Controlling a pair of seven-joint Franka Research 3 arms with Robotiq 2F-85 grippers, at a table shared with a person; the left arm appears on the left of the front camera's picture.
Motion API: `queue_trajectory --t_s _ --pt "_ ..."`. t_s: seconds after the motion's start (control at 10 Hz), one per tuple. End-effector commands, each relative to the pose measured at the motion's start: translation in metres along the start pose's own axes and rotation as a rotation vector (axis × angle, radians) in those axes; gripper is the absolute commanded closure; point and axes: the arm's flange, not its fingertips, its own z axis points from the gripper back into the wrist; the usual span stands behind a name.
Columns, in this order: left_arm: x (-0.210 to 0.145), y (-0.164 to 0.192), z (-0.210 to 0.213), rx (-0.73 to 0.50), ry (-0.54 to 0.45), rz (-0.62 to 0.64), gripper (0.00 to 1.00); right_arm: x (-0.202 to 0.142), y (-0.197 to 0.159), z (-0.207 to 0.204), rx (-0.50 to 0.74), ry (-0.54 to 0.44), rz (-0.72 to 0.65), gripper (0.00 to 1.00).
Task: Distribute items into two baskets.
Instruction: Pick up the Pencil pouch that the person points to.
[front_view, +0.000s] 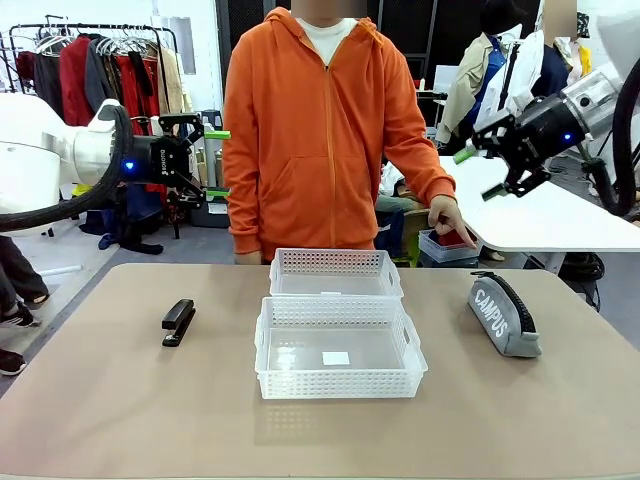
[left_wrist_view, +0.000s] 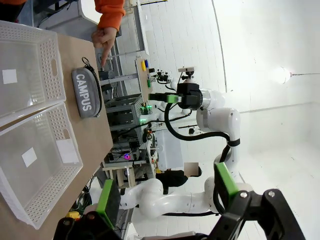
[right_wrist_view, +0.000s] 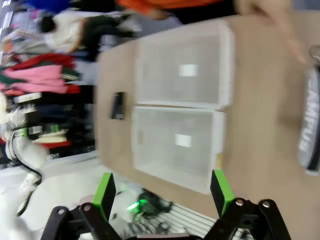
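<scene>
Nothing is sorted yet. The near basket (front_view: 340, 385) and far basket (front_view: 335, 262) sit empty at mid-table, with the stapler (front_view: 179, 322) to their left and the pouch (front_view: 503, 315) to their right. The left gripper (front_view: 217, 163) and right gripper (front_view: 478, 172) hang high, jaws apart, empty — next, probably a descent onto the nearer item. The table (front_view: 100, 400) is tan and a clothes rack (front_view: 100, 60) stands behind.

A clothes rack (front_view: 100, 60) hung with red, grey and beige garments is seen at the far left, above a grey floor (front_view: 90, 255). A tan tabletop (front_view: 100, 420) is spread across the foreground, and a white table (front_view: 560, 215) is set at the far right. A white panelled wall (left_wrist_view: 180, 30) is lit by a bright light (left_wrist_view: 281, 75)
</scene>
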Motion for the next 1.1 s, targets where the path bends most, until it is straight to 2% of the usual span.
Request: queue_trajectory --t_s 0.0,0.2,0.4,0.5,0.6,1.0 --pt "-0.001 -0.001 0.001 -0.002 -0.005 0.001 0.00 0.010 -0.005 -0.004 -0.237 0.063 -0.057 0.00" --pt "-0.001 -0.001 0.001 -0.002 -0.005 0.001 0.00 0.023 -0.023 -0.008 -0.450 0.120 -0.050 0.00" --pt "-0.001 -0.001 0.001 -0.002 -0.005 0.001 0.00 0.027 -0.033 -0.015 -0.602 0.193 -0.067 0.00" --pt "-0.001 -0.001 0.001 -0.002 -0.005 0.001 0.00 0.024 -0.031 -0.016 -0.595 0.206 -0.072 0.00" --pt "-0.001 -0.001 0.001 -0.002 -0.005 0.001 0.00 0.016 -0.048 -0.019 -0.536 0.144 -0.061 0.00" --pt "-0.001 -0.001 0.001 -0.002 -0.005 0.001 0.00 0.020 -0.048 -0.018 -0.564 0.168 -0.065 0.00"
